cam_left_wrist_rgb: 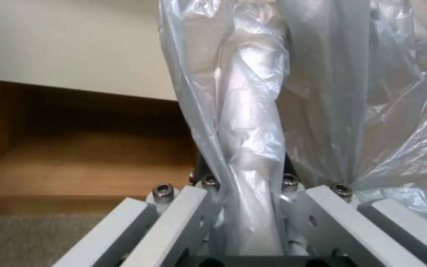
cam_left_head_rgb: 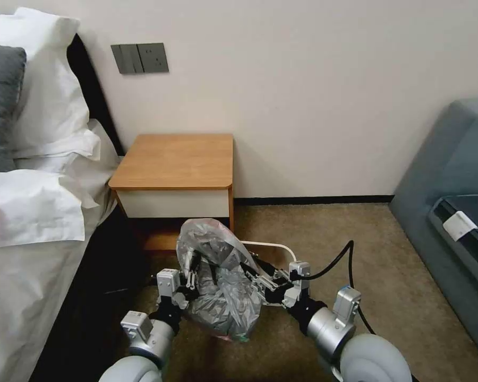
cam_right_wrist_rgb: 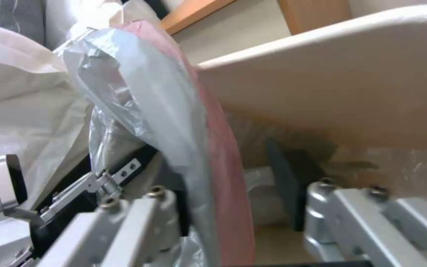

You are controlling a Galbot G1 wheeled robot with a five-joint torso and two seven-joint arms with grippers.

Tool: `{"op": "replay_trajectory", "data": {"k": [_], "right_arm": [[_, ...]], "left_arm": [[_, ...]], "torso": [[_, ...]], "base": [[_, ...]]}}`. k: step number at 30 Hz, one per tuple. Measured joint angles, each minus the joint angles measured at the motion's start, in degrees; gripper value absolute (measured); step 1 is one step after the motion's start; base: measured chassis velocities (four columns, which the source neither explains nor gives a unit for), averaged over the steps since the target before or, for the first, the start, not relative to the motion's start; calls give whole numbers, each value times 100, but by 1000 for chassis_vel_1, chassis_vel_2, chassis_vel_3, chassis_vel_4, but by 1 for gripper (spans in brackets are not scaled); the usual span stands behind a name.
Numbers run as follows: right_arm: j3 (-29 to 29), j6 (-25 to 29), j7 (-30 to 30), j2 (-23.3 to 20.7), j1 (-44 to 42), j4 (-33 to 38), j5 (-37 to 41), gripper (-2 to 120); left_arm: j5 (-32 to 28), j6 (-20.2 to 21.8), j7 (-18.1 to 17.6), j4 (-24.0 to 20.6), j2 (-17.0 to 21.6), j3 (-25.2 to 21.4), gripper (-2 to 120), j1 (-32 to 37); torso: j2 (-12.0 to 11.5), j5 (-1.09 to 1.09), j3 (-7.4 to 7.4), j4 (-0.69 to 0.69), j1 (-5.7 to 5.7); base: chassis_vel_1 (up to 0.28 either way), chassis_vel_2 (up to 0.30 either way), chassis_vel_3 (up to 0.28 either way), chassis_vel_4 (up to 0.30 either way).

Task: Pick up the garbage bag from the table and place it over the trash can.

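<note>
Both grippers hold the garbage bag [cam_left_head_rgb: 223, 281] bunched over the trash can in front of the table [cam_left_head_rgb: 175, 162], whose top lies bare. The left gripper [cam_left_head_rgb: 190, 276], on the bed side of the table, has its jaws clamped on a bunched fold of plastic. The right gripper [cam_left_head_rgb: 249, 273] has its jaws spread, the bag's pink edge between them, beside the trash can [cam_left_head_rgb: 281, 249], whose cream rim shows behind the bag, just in front of the table

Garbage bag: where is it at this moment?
In the head view the garbage bag hangs bunched between the left gripper and right gripper, over the trash can, in front of the table.
</note>
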Motion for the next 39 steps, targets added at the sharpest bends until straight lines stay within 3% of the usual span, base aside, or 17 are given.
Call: {"op": "replay_trajectory", "data": {"k": [10,17,23,30,33,39], "right_arm": [[123,99,-60,8,-69,133,-187,0],[316,99,-69,-105,-78,421,-167,0],[496,54,82,-522,341,737,112,0],[407,-243,355,-1082,1564,148,467,0],[318,-694,632,-1283,2100,-182,893,0],[373,-1093,811,-1535,2229,-369,1356,0]], "left_arm": [[-29,7,-87,43,-30,8,5,2],[-71,47,-154,103,-56,9,5,-11],[-79,57,-162,127,-77,19,5,-2],[-79,-21,-56,99,-114,35,5,38],[-125,-137,62,75,-140,21,5,80],[-475,-266,214,47,-210,-56,5,83]], "torso": [[0,0,0,0,0],[0,0,0,0,0],[0,1,0,0,0],[0,1,1,0,0],[0,1,1,1,0],[0,1,0,0,0]], "base": [[0,0,0,0],[0,0,0,0],[0,0,0,0],[0,0,0,0],[0,0,0,0],[0,0,0,0]]}}
